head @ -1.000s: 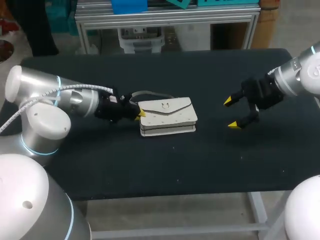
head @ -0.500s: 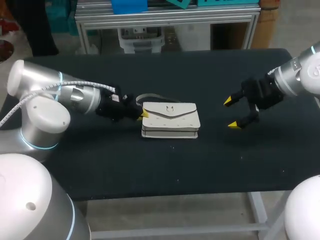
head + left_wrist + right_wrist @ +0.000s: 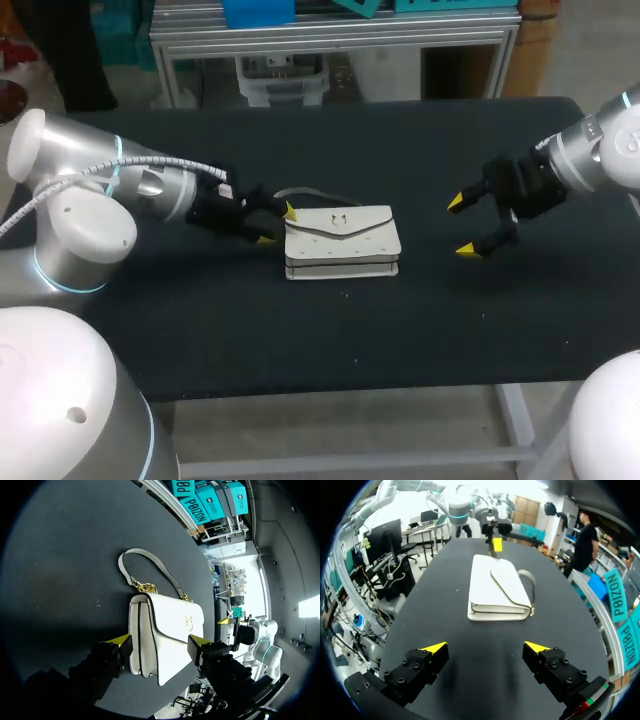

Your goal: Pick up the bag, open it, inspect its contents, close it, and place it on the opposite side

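1. The bag (image 3: 342, 243) lies flat and closed at mid-frame on the surface (image 3: 300, 340). It is squared up now, where a second ago it sat skewed and a little further left. Its strap (image 3: 300, 192) curls behind it.
2. The left tool (image 3: 277, 226) has eased back to the bag's left end, fingers spread and gripping nothing, having just let go of the bag.
3. The right tool (image 3: 461, 226) stays at the right, wide open and empty, well apart from the bag.
4. Every edge is well off, and dark surface stretches rightward for carrying.

Inside of the bag (image 3: 342, 243), out of sight beneath its closed flap (image 3: 340, 222)
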Robot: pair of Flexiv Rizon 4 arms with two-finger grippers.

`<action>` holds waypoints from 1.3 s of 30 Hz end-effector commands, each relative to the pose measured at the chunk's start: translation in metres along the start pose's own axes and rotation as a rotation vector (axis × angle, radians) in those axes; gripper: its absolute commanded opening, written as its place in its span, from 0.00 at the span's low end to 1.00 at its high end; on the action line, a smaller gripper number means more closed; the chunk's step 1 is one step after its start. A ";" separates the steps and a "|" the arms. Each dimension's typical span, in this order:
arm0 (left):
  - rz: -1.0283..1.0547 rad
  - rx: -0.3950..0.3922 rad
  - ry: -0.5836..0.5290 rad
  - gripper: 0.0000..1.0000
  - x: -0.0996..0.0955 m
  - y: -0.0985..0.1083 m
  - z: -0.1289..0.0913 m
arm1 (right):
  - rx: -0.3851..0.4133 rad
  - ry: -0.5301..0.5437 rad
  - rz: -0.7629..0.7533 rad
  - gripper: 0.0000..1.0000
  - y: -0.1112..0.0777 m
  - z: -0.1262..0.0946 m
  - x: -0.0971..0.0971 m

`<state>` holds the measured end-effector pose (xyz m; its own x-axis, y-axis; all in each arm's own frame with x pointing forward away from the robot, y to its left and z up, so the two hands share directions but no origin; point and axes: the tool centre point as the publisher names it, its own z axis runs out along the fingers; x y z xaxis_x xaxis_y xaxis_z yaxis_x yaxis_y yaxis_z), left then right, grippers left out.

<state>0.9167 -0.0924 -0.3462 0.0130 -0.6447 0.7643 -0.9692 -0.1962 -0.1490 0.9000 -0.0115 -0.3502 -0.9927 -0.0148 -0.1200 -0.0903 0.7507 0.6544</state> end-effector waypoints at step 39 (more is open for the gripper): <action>0.633 -0.353 -0.175 1.00 0.016 -0.030 -0.094 | 0.263 -0.111 -0.238 1.00 0.094 0.028 0.027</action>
<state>0.9141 -0.0257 -0.2690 -0.5638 -0.6798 0.4690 -0.8259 0.4582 -0.3286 0.8649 0.0672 -0.3052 -0.9318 -0.1580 -0.3268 -0.3057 0.8269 0.4720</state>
